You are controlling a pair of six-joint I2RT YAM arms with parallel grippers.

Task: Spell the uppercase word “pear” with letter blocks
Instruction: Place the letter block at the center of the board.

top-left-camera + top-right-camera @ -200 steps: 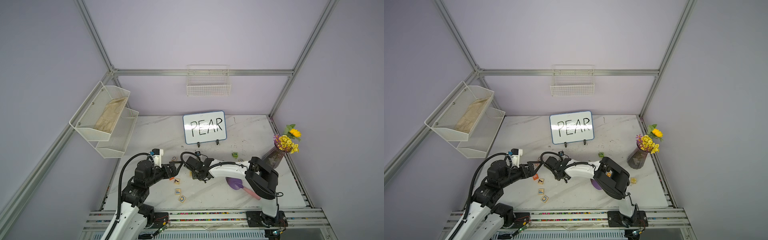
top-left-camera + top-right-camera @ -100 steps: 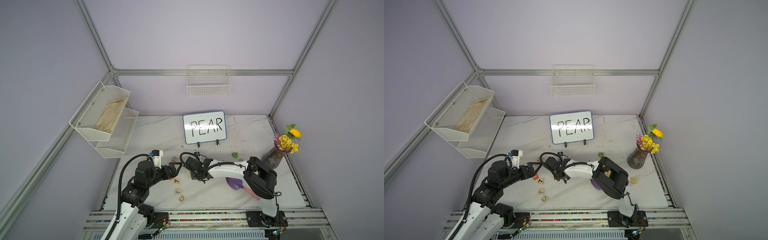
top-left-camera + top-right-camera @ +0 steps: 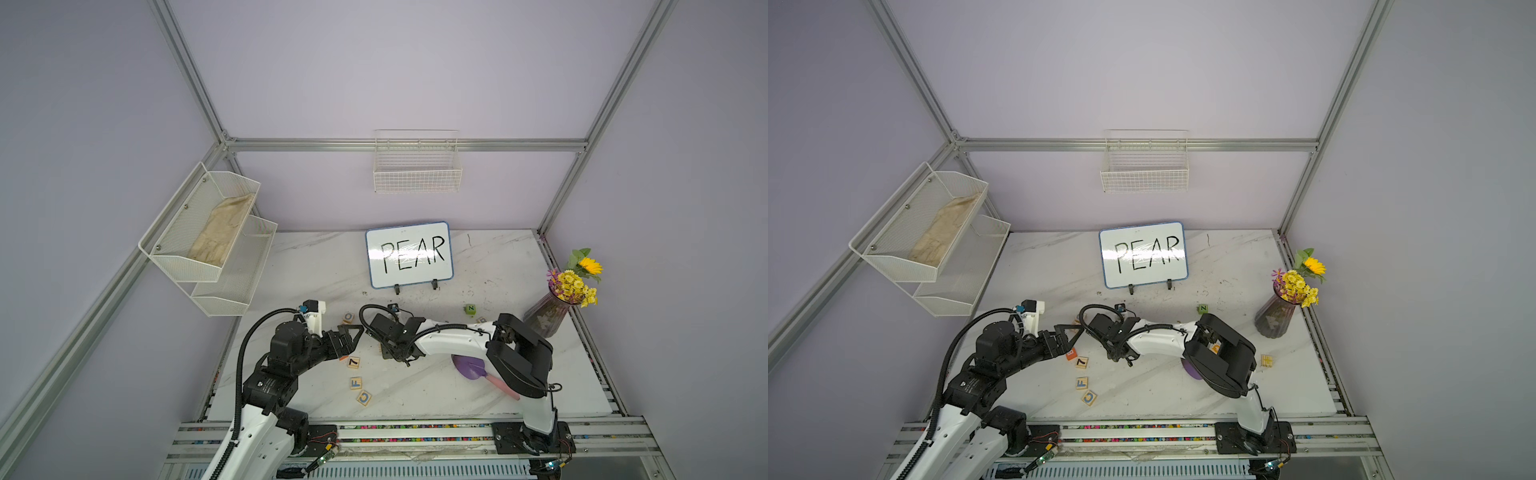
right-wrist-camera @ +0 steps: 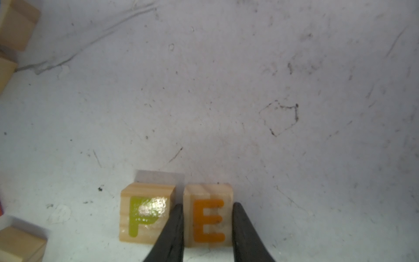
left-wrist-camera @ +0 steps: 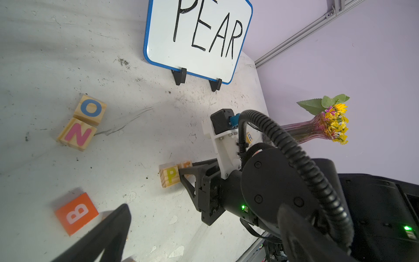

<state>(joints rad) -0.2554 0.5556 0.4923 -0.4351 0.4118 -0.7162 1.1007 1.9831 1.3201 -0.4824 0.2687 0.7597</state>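
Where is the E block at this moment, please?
In the right wrist view the E block sits between the right claw's fingers, just after the P block as the letters read, a narrow gap apart.

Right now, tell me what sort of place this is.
Probably a robotics lab test cell: a silver aluminium frame encloses a white marble-look table, two white-and-black robot arms mount on its front rail, and a blue-rimmed whiteboard reads PEAR.

My right claw (image 4: 207,205), clamped on the E block (image 4: 208,217), now sits slightly nearer my left arm (image 3: 291,353) than one second earlier, beside the P block (image 4: 145,213).
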